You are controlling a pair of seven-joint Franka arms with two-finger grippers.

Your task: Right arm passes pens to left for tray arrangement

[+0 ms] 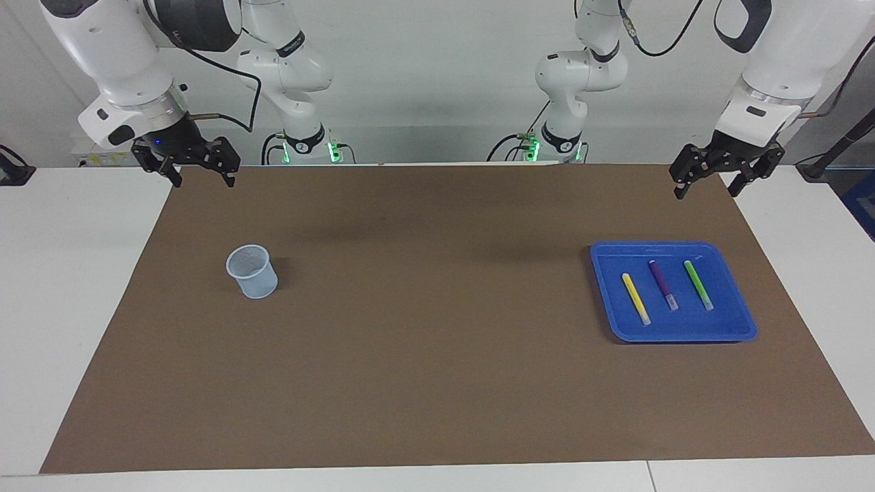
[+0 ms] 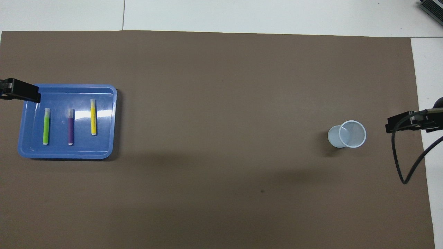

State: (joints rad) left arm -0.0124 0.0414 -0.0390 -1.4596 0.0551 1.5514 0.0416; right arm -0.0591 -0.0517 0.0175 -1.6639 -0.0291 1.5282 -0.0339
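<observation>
Plainly, the arranging looks finished. The brown mat (image 1: 437, 321) covers most of the table, and toward the left arm's end of it sits the blue tray (image 1: 742, 321), flat on the mat. In the tray lie all three pens side by side, roughly parallel and apart from one another: the green pen (image 1: 698, 284) closest to the left arm's end, the purple pen (image 1: 664, 285) in the middle, the yellow pen (image 1: 636, 298) toward the table's centre. None touches another. Toward the right arm's end stands the pale mesh cup (image 1: 252, 271), upright, and the overhead view shows nothing inside it.

The left gripper (image 1: 707, 186) hangs in the air above the mat's edge at its own end of the table, fingers spread and holding nothing. The right gripper (image 1: 204, 179) hangs likewise over the mat's edge at its end, fingers parted and empty, well apart from the cup.

As I judge it, no pen is left to pass, so no handover step remains in hand. The next move calls for nothing more than both arms waiting clear of the tray.
</observation>
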